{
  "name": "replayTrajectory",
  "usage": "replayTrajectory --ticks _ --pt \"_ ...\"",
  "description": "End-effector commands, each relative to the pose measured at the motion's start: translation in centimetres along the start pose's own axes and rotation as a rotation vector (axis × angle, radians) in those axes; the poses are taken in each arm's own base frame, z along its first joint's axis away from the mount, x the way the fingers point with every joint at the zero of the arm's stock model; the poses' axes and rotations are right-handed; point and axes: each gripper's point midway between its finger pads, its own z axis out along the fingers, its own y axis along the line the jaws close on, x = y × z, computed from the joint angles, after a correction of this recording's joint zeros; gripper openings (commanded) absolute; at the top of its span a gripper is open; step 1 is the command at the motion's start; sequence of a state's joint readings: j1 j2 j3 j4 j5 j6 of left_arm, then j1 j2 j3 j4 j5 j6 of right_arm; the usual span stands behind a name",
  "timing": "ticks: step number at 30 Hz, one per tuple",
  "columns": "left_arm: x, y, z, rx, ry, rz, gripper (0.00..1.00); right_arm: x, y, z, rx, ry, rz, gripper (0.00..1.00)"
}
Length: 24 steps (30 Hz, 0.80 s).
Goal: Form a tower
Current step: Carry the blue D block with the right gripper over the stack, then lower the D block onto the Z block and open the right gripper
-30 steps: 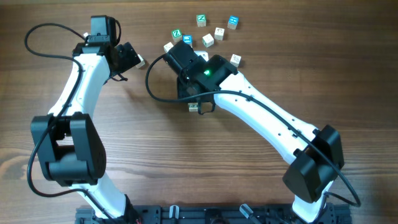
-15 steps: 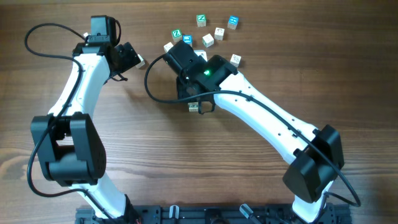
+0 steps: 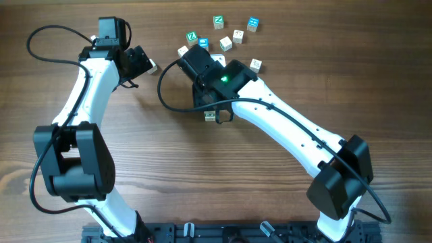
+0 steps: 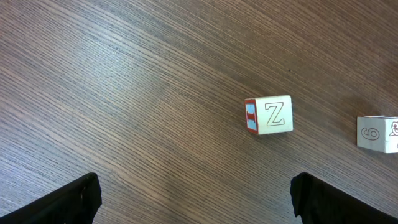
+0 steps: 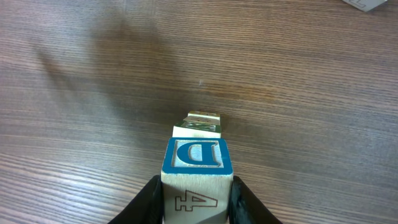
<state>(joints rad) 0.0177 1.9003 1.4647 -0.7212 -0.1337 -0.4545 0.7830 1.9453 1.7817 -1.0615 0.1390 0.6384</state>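
A blue-topped cube marked D (image 5: pixel 197 155), with a 4 on its near side, sits between the fingers of my right gripper (image 5: pixel 198 193), which is shut on its sides. It is held above the tower (image 5: pixel 204 122), whose lower cubes peek out just beyond it. From overhead, the tower (image 3: pixel 211 116) shows at the table's middle, mostly hidden under the right wrist (image 3: pixel 214 86). My left gripper (image 4: pixel 196 199) is open over bare wood at the back left (image 3: pixel 144 62), holding nothing.
Several loose cubes lie at the back, among them a green one (image 3: pixel 192 36), a blue one (image 3: pixel 253 23) and a pale one (image 3: pixel 256 65). In the left wrist view a red-sided Z cube (image 4: pixel 268 116) and a pale cube (image 4: pixel 378 133) lie ahead.
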Motion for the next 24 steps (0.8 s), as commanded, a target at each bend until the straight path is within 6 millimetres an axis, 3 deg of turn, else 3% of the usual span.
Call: replayTrajectory --ticks 1,7,8,10,13,16,19,24 --pt "0.4 0.3 0.6 -0.015 0.013 0.007 1.00 0.5 -0.1 0.8 0.018 0.018 -0.017 0.36" --pt "0.4 0.3 0.6 -0.015 0.013 0.007 1.00 0.6 0.1 0.8 0.005 0.022 -0.016 0.41" --pt "0.4 0.3 0.6 -0.015 0.013 0.007 1.00 0.6 0.1 0.8 0.005 0.023 -0.016 0.45" --pt "0.4 0.3 0.6 -0.015 0.013 0.007 1.00 0.6 0.1 0.8 0.006 0.023 -0.015 0.65" --pt "0.4 0.3 0.6 -0.015 0.013 0.007 1.00 0.7 0.0 0.9 0.008 0.027 -0.014 0.69" --pt "0.4 0.3 0.6 -0.015 0.013 0.007 1.00 1.2 -0.2 1.4 0.024 0.049 -0.006 0.82" --pt "0.4 0.3 0.6 -0.015 0.013 0.007 1.00 1.6 0.5 2.6 0.003 0.081 0.005 0.84" --pt "0.4 0.3 0.6 -0.015 0.013 0.007 1.00 1.7 1.6 2.6 -0.053 0.093 0.012 0.83"
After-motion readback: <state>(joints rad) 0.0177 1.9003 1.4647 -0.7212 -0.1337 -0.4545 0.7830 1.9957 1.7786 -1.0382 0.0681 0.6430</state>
